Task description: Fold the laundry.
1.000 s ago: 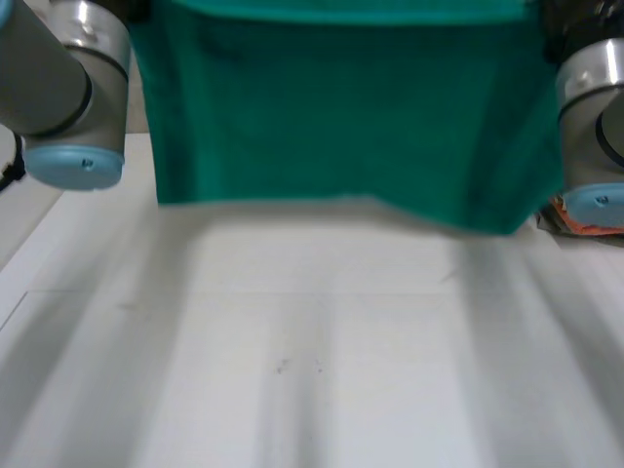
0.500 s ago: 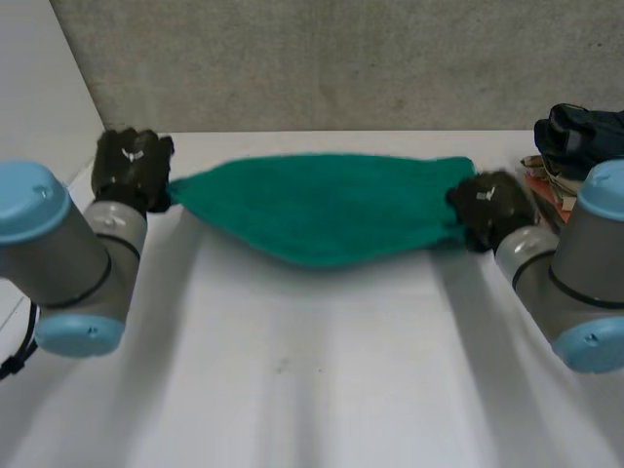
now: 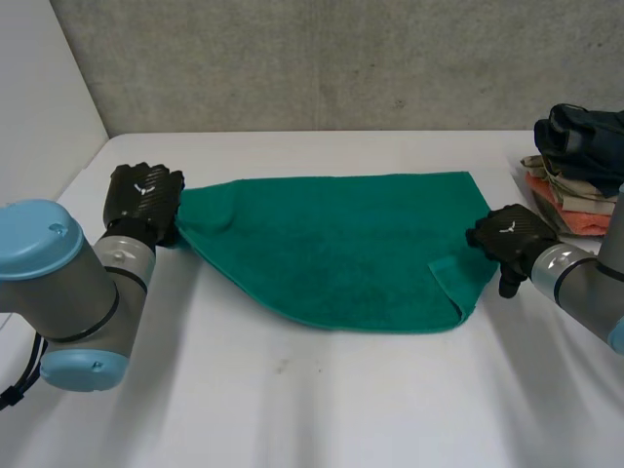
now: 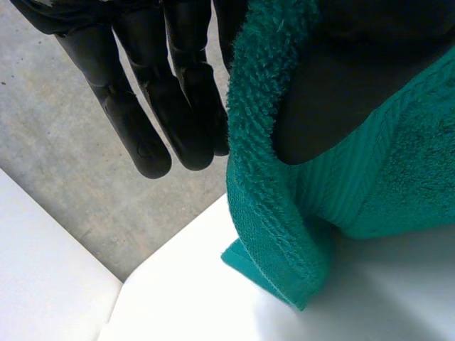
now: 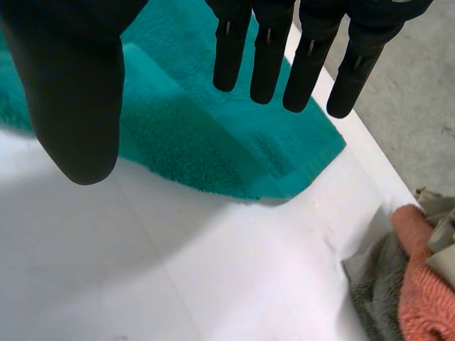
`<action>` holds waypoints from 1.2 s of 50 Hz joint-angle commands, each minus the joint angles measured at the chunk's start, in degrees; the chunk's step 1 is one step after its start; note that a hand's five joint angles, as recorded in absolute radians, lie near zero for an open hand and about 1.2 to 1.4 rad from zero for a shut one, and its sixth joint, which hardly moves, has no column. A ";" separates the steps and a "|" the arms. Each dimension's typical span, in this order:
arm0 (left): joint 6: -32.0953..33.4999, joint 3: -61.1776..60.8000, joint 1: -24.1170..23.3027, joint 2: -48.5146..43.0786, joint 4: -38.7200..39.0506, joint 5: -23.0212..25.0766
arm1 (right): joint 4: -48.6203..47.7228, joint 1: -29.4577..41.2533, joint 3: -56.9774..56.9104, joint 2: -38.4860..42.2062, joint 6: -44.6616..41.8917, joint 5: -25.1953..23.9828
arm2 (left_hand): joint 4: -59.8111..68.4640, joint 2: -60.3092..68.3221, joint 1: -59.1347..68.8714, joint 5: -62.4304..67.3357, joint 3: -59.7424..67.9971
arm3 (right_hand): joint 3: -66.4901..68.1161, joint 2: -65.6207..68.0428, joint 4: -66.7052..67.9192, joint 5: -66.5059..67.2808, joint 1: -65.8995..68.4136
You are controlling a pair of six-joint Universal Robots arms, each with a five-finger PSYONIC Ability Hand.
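A green towel point(image 3: 331, 249) lies spread on the white table point(image 3: 341, 400), its near edge curved and a flap turned over at its right corner. My left hand point(image 3: 144, 195) is at the towel's left corner. In the left wrist view that corner point(image 4: 284, 213) is pinched between the thumb point(image 4: 341, 78) and the fingers point(image 4: 178, 92). My right hand point(image 3: 512, 239) sits just off the towel's right edge. In the right wrist view its fingers point(image 5: 270, 50) are straight and apart from the thumb, holding nothing, above the towel's corner point(image 5: 213, 135) on the table.
A pile of other laundry point(image 3: 575, 166), dark blue on top with orange and grey pieces under it, sits at the table's far right, close to my right arm; its grey and orange cloth point(image 5: 419, 284) lies beside my right hand. A grey wall stands behind the table.
The towel, held up before the camera a second ago, has been swung out and laid on the table. My right hand has opened and let go of its corner; the left still grips.
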 commanded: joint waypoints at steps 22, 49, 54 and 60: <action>0.04 -0.27 -0.20 0.34 0.00 0.00 | 8.53 1.20 -14.29 13.26 -12.87 -11.71 | 11.24 11.26 13.32 13.72 11.56 | 0.65 0.75 1.26 2.69 -0.01; 2.49 -9.32 1.55 24.41 -19.13 0.00 | 10.81 -7.84 5.83 -20.22 -4.53 1.74 | 11.24 11.26 13.32 13.72 11.56 | 53.43 53.52 54.03 55.47 52.76; 7.58 -13.88 1.55 30.12 -30.74 1.58 | 23.17 -9.42 8.64 -26.72 -5.31 3.59 | 11.24 11.26 13.32 13.72 11.56 | 53.43 53.52 54.03 55.47 52.76; 14.35 -19.42 1.56 32.77 -35.24 5.79 | 31.03 -11.98 12.16 -27.96 -10.85 3.15 | 11.24 11.26 13.32 13.72 11.56 | 53.43 53.52 54.03 55.47 52.76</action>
